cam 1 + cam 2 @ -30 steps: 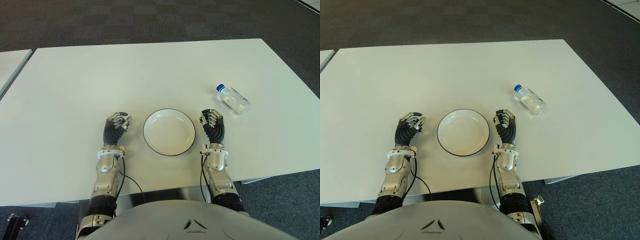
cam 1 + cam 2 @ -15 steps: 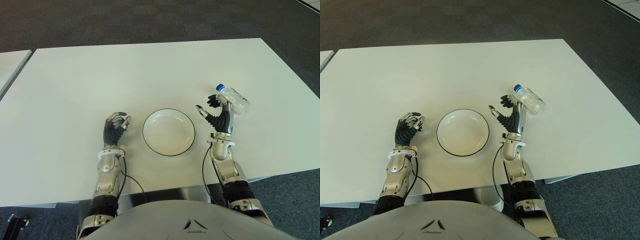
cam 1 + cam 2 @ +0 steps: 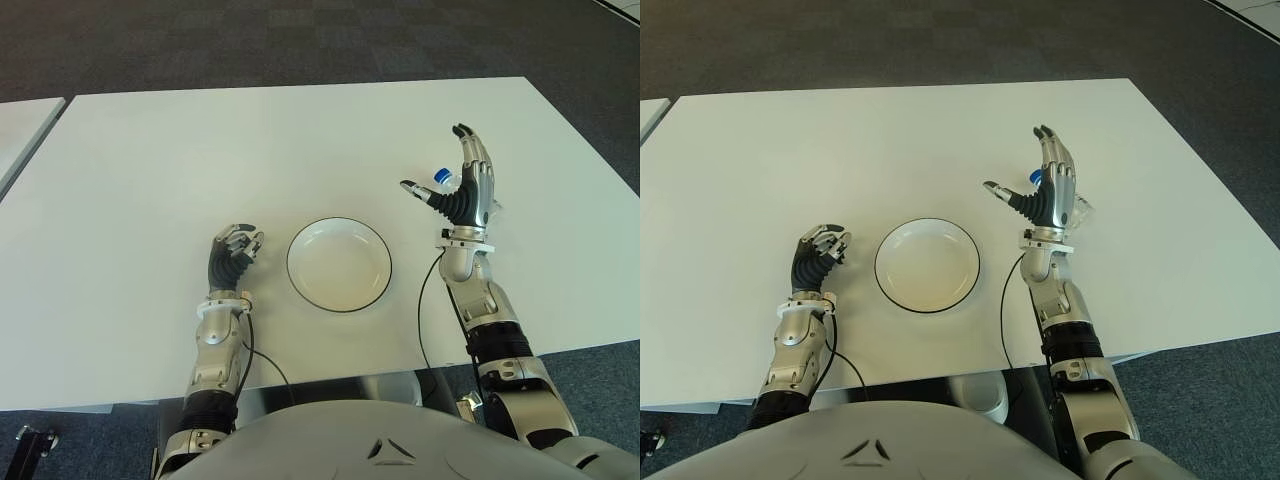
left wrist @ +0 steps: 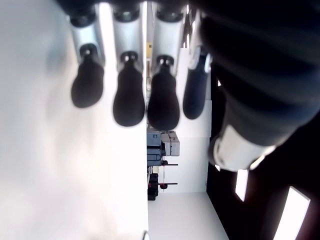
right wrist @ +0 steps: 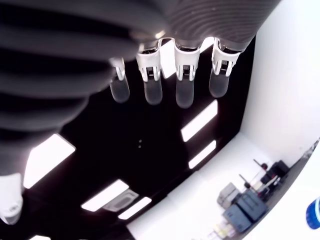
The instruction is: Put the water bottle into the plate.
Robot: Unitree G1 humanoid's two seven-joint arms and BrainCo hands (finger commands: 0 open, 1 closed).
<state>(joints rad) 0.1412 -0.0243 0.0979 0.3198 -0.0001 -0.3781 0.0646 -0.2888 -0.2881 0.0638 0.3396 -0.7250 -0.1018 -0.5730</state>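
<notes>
While the left hand [image 3: 234, 252] sat near the front edge of the white worktop [image 3: 200, 160], just to the left of the plate [image 3: 339, 264], its fingers [image 4: 129, 98] were curled in with nothing inside them; whether it touched the surface could not be told. Left wrist view showed four dark fingertips bent side by side over the pale surface, nothing between them.

Plate was white with a thin dark rim, empty, sitting between the two forearms, near the front of the worktop.

Right hand [image 3: 462, 187] was raised to the right of the plate and farther back, palm side facing the plate, fingers [image 5: 151, 80] straight and spread, thumb stuck out toward the plate. It held nothing. Right wrist view agreed: four pale fingers extended and apart, nothing against them.

Water bottle [image 3: 441, 177] lay on the worktop right behind that hand, mostly hidden by it. Only the blue cap and a bit of clear body showed past the palm in the eye views; a sliver of blue cap also showed at the edge of the right wrist view. Contact between hand and bottle could not be told. Bottle was well clear of the plate, not in it.

Beyond the worktop's far edge was dark carpeted floor [image 3: 300, 40].
</notes>
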